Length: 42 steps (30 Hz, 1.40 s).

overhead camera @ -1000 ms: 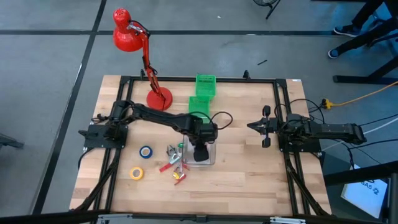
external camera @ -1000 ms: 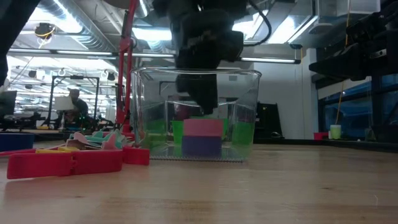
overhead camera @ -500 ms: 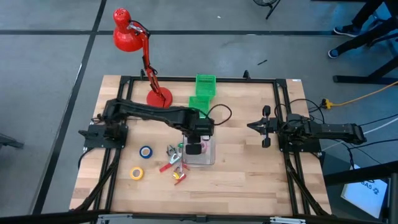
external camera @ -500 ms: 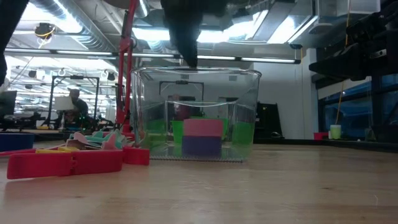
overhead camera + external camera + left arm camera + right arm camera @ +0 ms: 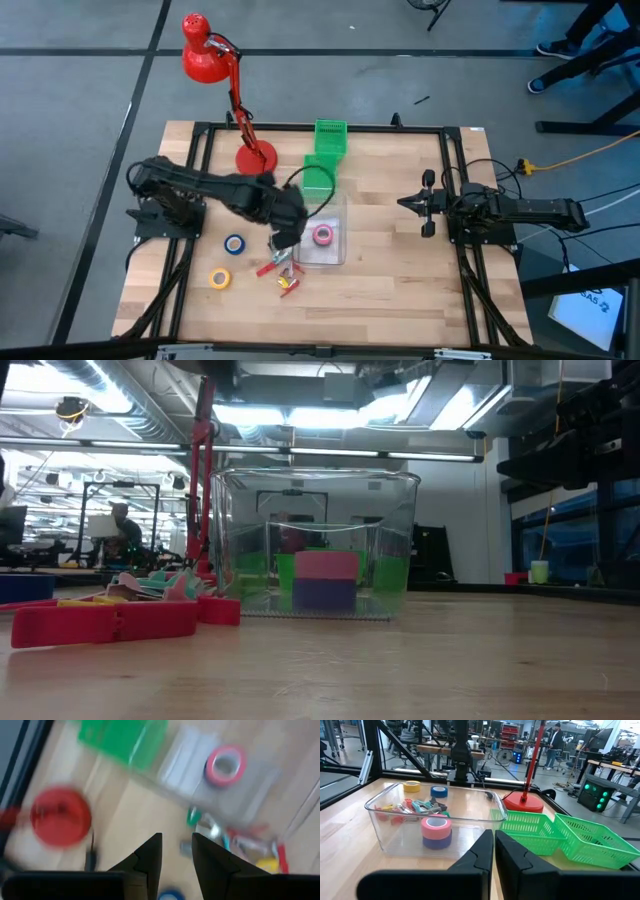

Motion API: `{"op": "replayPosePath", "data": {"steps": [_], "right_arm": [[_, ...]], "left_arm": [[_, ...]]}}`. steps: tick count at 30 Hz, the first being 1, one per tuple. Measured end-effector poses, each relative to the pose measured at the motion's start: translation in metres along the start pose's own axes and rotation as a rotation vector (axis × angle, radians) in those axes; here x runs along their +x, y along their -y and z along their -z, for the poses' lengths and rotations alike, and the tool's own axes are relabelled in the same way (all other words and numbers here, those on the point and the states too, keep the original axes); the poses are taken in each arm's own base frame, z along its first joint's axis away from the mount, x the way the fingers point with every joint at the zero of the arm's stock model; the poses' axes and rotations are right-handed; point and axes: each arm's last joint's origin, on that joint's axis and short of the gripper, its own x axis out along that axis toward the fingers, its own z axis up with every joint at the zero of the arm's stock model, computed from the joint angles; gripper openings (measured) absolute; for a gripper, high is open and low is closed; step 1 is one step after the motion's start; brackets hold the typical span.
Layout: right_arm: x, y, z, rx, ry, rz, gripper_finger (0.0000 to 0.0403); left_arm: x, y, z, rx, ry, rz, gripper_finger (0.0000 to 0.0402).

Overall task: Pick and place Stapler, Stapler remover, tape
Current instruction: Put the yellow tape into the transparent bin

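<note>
A clear container point(image 5: 335, 258) stands mid-table. Inside it, a pink-red tape roll point(image 5: 436, 826) sits on top of a blue one point(image 5: 438, 841). Another blue roll point(image 5: 234, 244) and a yellow roll point(image 5: 219, 278) lie flat on the wood to the container's left. A cluster of red and grey-silver pieces point(image 5: 279, 266) lies against the container's left side. My left gripper point(image 5: 287, 232) hangs above that side, pointing steeply down, open by a narrow gap point(image 5: 177, 857) with nothing in it. My right gripper point(image 5: 425, 203) waits shut at the right, level.
Two green baskets point(image 5: 330, 135) point(image 5: 318, 176) stand behind the container. A red desk lamp's base point(image 5: 256, 158) stands at the far left. A long red piece point(image 5: 100, 622) lies near the front in the low view. Bare wood lies right of the container.
My left gripper has risen out of the clear container and swung toward the table's left, tipping and rolling as it went. It now hangs above the container's left side. The pink-red roll has stayed in the container on the blue one.
</note>
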Motion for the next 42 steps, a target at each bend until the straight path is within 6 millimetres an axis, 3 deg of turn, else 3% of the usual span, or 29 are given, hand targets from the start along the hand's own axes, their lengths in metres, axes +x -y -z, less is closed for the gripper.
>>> {"op": "replayPosePath", "data": {"steps": [9,13,20,26,33,37,42], "right_arm": [[0.000,0.000,0.000,0.000,-0.001,0.003,0.0021],[0.000,0.000,0.000,0.000,0.000,0.003,0.0021],[0.000,0.000,0.000,0.000,-0.001,0.003,0.0021],[0.000,0.000,0.000,0.000,-0.001,0.002,0.0021],[0.000,0.000,0.000,0.000,-0.001,0.002,0.0021],[0.000,0.000,0.000,0.000,-0.001,0.002,0.0021],[0.000,0.000,0.000,0.000,-0.001,0.002,0.0021]], "left_arm": [[-0.008,0.033,0.049,-0.147,-0.050,-0.032,0.0102],[0.004,0.040,0.070,-0.188,-0.082,-0.080,0.0102],[0.027,0.025,0.101,-0.342,-0.226,-0.144,0.0102],[0.053,0.020,0.124,-0.566,-0.385,-0.119,0.0102],[0.081,0.037,0.140,-0.640,-0.564,0.052,0.0102],[0.081,0.046,0.147,-0.613,-0.599,0.119,0.0102],[0.078,0.052,0.167,-0.616,-0.620,0.083,0.0102]]}}
